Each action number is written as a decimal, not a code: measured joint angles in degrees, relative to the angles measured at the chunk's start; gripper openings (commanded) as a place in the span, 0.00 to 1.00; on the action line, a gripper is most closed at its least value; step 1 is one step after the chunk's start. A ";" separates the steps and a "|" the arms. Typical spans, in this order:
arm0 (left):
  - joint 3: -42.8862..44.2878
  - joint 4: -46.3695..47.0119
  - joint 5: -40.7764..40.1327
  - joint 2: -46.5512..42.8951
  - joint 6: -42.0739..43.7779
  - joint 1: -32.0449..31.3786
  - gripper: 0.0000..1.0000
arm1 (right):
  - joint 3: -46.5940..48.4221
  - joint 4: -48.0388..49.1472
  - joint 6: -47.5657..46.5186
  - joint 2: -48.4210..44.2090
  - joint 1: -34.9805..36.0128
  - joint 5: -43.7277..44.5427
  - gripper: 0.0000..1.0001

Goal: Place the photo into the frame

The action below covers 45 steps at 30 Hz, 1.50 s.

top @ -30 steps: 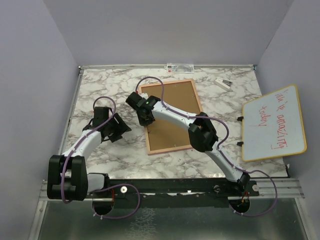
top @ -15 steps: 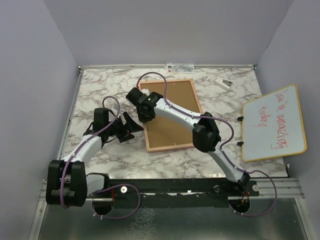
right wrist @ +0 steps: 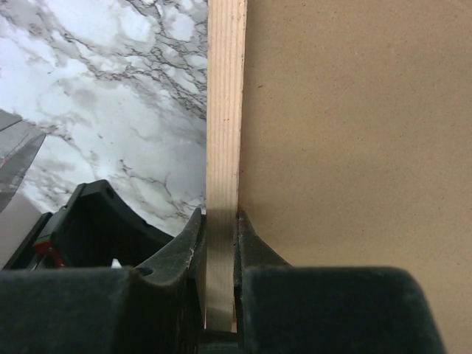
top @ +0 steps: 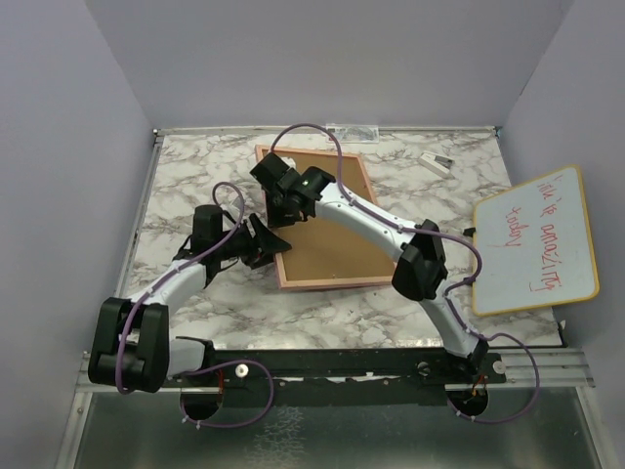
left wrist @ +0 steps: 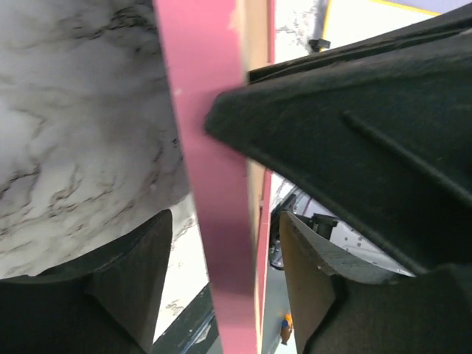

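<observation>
Right fingers (right wrist: 181,251) pinch the frame (right wrist: 224,110) rim; left fingers (left wrist: 133,280) wide, straddling its edge.

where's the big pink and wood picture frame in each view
top external: the large picture frame, pink front, light wood back, sits centre, back up.
left wrist: its pink edge runs vertically mid-picture.
right wrist: its wood rim stands centre, pinched by the right gripper.
shared landmark: white marble tabletop left of it.
</observation>
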 measured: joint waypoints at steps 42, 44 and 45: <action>47.47 -45.68 -20.72 1.88 20.20 -2.01 0.00 | -33.94 6.27 3.80 -48.85 -10.16 5.05 0.62; 51.28 -47.76 -21.92 3.26 22.40 -2.10 0.00 | -34.75 6.27 4.35 -48.85 -10.80 4.20 0.62; 52.65 -48.37 -22.49 3.72 23.39 -2.12 0.00 | -35.04 6.27 4.59 -48.85 -11.15 3.74 0.62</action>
